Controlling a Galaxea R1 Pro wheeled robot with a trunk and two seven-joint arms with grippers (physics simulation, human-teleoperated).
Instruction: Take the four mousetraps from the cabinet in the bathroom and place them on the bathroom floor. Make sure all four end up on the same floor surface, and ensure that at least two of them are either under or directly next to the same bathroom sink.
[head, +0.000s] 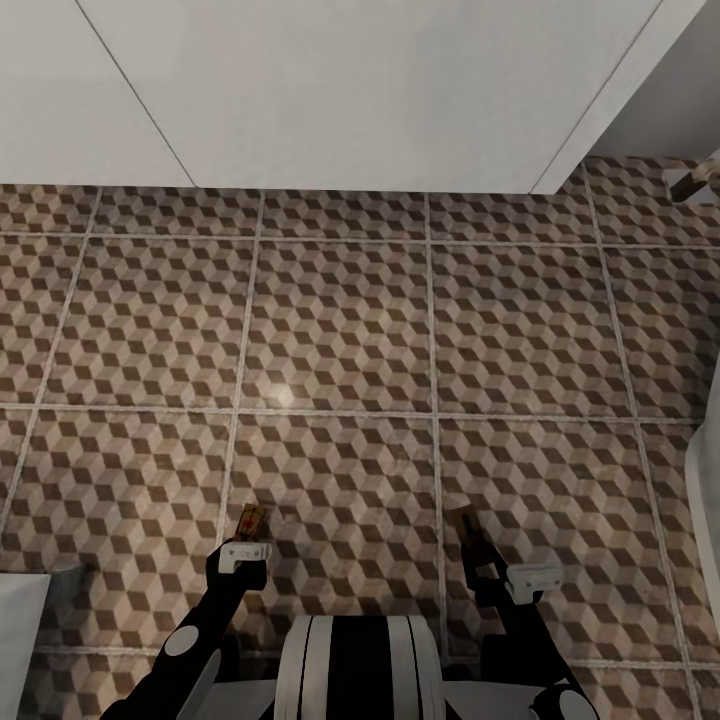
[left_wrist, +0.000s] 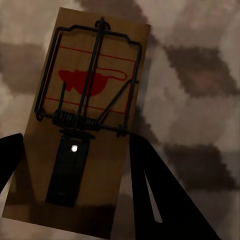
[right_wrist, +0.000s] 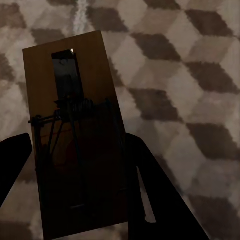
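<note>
You are carrying two mousetraps over the floor (head: 340, 330), one in each gripper. The left trap (left_wrist: 82, 125) is sitting between the left gripper's (head: 245, 553) fingers, which are clamped on its long edges near the back end; its long axis is running straight out along the fingers, wire side toward the wrist camera, with the red mouse print at the far end. The right trap (right_wrist: 75, 135) is lying the opposite way round in the right gripper (head: 490, 565), fingers closed on both long edges, and is poking forward past the tips. In the head view both traps are hanging above the cube-patterned tiles, well apart from each other and pointing ahead toward the white wall (head: 330, 90). A white corner with a grey post (head: 66, 580) is showing just beside the left arm; whether that is the sink you cannot tell. If it is, the left trap is the nearer one to set down there, and both traps are already lined up to go down flat.
</note>
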